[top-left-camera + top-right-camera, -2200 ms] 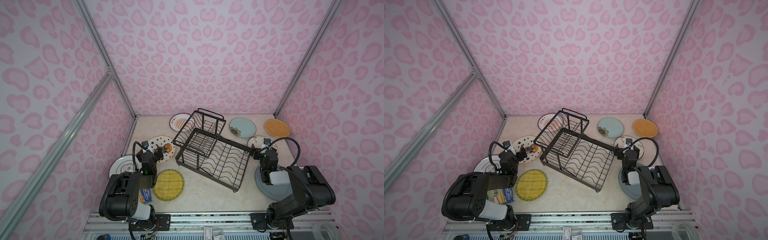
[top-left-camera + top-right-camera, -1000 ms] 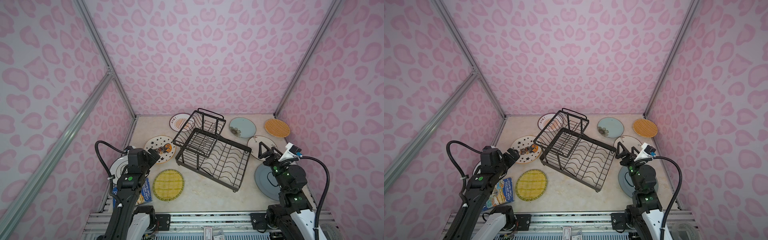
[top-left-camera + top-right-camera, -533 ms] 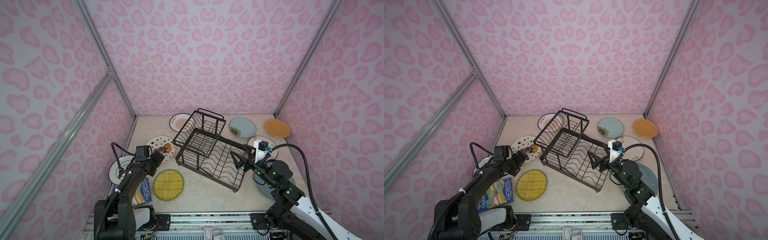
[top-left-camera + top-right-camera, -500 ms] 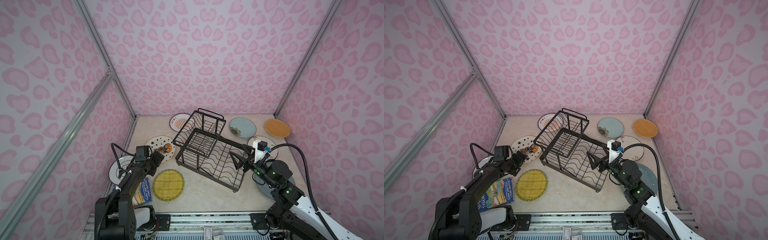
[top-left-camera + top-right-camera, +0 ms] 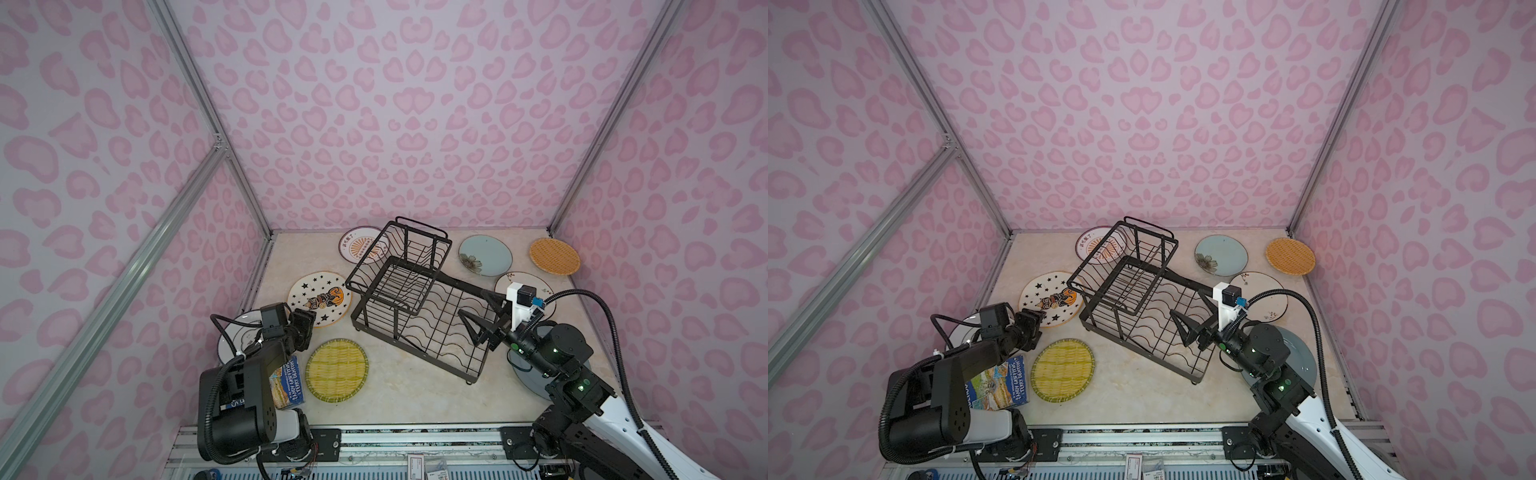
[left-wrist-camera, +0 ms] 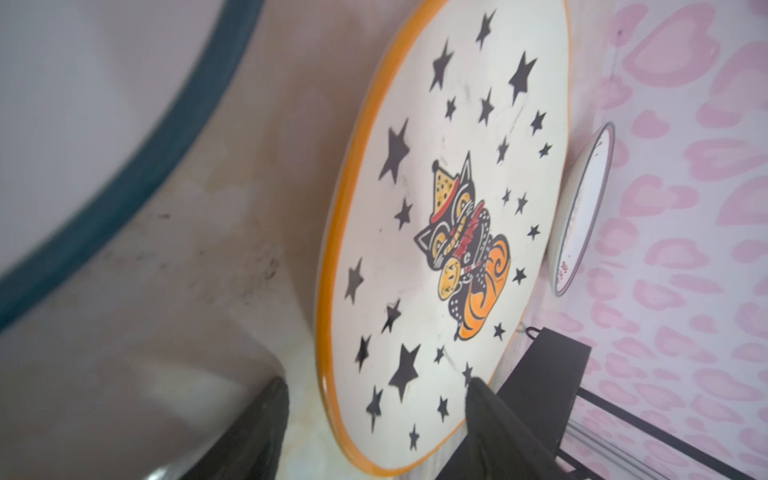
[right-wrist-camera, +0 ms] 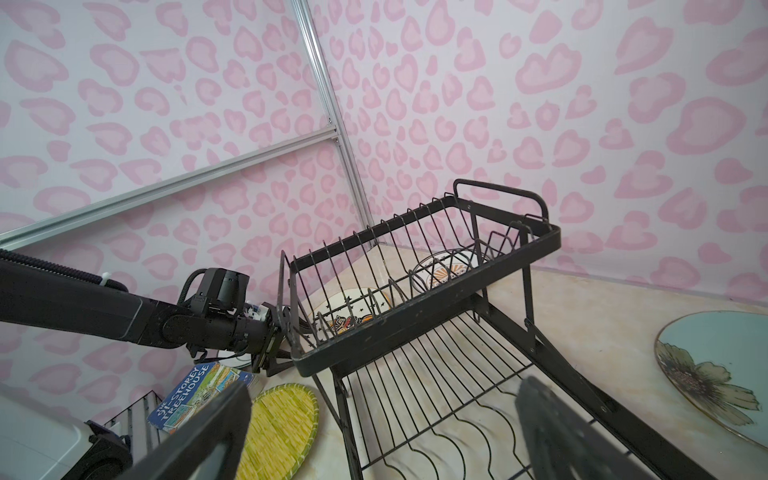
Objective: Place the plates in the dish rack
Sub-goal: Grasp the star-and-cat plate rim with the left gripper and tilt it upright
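With jaws apart around the rim of the star plate (image 5: 328, 291) at centre left, the left pincer (image 5: 308, 320) should seat deeply before closing, while the right pincer (image 5: 478, 313) hangs open over the dish rack (image 5: 415, 299).

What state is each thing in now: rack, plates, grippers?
dish rack: upright, no plates in it.
star plate: flat on the table.
yellow plate: flat on the table.
left gripper: open, astride the star plate's rim.
right gripper: open, empty, over the rack's lower tray.
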`<state>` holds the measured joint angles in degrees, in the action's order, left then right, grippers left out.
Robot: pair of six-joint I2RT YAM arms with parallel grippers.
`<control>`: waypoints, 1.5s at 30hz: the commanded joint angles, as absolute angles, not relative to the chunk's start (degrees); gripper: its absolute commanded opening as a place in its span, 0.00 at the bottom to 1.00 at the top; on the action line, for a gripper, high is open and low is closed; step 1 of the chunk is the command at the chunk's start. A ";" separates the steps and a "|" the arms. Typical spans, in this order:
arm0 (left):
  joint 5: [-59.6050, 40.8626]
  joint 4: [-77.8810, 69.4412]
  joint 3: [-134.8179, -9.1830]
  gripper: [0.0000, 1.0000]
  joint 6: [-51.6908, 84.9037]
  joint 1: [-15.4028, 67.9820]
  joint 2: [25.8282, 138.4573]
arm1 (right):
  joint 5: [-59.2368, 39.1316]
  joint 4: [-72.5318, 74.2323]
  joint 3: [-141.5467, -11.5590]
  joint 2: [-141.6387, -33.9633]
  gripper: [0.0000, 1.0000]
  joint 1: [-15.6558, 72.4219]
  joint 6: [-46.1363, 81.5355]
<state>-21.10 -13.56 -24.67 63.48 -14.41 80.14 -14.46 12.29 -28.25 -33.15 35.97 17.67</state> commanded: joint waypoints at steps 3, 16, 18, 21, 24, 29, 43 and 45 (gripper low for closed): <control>-22.06 -22.87 -21.85 0.69 66.47 -15.47 84.64 | -15.15 13.06 -27.25 -31.58 1.00 36.19 19.04; -26.35 -32.69 -22.83 0.56 69.34 -16.08 94.69 | -15.54 13.08 -26.34 -28.28 1.00 36.36 21.70; -26.49 -33.13 -23.28 0.54 69.49 -16.08 95.38 | -15.32 13.18 -26.37 -28.00 1.00 36.37 21.81; -26.49 -34.20 -23.83 0.47 70.25 -16.13 96.40 | -14.72 12.99 -26.34 -27.53 1.00 36.31 21.95; -26.78 -35.82 -23.98 0.38 71.13 -16.08 97.35 | -14.39 12.70 -26.33 -27.20 1.00 36.42 22.23; -28.19 -40.52 -23.78 0.11 72.69 -16.08 98.44 | -14.00 12.13 -26.54 -26.74 1.00 36.39 21.80; -29.80 -38.22 -23.74 0.03 72.87 -16.19 85.60 | -13.37 10.29 -27.23 -24.35 1.00 36.58 23.89; -29.74 -35.18 -24.47 0.03 72.02 -16.17 82.44 | -13.29 10.13 -27.24 -24.22 1.00 36.60 23.91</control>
<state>-28.29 -33.34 -23.16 73.69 -16.19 85.82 -13.72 10.13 -27.11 -24.47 36.49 23.35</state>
